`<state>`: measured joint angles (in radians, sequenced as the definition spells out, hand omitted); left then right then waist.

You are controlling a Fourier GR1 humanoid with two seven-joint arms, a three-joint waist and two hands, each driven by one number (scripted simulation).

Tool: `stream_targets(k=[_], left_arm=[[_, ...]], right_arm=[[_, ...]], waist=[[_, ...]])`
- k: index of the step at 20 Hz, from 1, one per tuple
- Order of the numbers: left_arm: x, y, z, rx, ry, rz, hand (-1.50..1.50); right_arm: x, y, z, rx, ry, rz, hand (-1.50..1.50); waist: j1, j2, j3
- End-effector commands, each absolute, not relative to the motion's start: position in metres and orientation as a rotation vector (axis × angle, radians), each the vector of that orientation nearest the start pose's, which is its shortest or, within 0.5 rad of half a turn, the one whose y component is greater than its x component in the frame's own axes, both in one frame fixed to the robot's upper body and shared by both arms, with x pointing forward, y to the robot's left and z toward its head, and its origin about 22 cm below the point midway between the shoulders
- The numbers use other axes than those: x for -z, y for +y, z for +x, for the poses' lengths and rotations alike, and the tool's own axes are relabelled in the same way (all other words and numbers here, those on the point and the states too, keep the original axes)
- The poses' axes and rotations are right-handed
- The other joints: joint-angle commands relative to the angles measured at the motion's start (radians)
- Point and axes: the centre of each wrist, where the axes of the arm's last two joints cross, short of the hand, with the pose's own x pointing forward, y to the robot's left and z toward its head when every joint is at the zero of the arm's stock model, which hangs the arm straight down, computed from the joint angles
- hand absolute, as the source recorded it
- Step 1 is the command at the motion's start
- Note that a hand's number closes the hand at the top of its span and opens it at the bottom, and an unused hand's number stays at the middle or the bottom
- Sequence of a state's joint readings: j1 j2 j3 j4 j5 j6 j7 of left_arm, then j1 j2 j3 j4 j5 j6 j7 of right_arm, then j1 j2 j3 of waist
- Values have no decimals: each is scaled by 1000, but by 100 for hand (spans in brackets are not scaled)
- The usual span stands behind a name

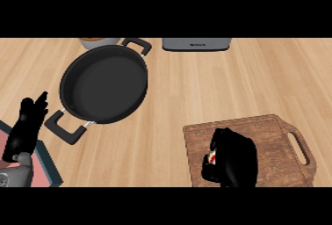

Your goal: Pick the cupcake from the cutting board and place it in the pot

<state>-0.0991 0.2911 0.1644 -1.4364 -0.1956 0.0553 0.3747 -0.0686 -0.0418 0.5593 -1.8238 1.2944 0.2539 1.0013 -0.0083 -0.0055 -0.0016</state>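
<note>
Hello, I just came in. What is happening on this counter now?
The robot's right hand is down on the wooden cutting board, fingers curled round the cupcake, which it mostly hides. The cupcake is not yet in the pot. The black pot sits farther left on the counter, with nothing in it. The left hand rests open at the left edge.

Pot to the left and far, cutting board at the counter's near right.

The pot (103, 84) sits on the counter (214, 88) left of centre, one handle toward the far edge, the other toward the near-left. Behind it, at the far edge, stand a small container (99, 42) and, further right, a box-like appliance (196, 44). The cutting board (272, 132) lies at the near right, its handle slot to the right. On the board the right hand (232, 158) covers the cupcake (213, 154). The left hand (27, 125) rests by the near-left edge.
</note>
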Motion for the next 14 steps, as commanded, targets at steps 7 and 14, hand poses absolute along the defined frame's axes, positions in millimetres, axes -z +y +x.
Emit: stream_targets(k=[7,14], left_arm=[[-35,326,272,99,-1155,525,0],[-41,329,275,116,-1160,523,0]], right_arm=[[-150,-49,163,-586,-1429,-1373,150],[-212,-29,157,-477,-1707,-1398,150]], waist=[[15,-1,0],[32,1,-1]])
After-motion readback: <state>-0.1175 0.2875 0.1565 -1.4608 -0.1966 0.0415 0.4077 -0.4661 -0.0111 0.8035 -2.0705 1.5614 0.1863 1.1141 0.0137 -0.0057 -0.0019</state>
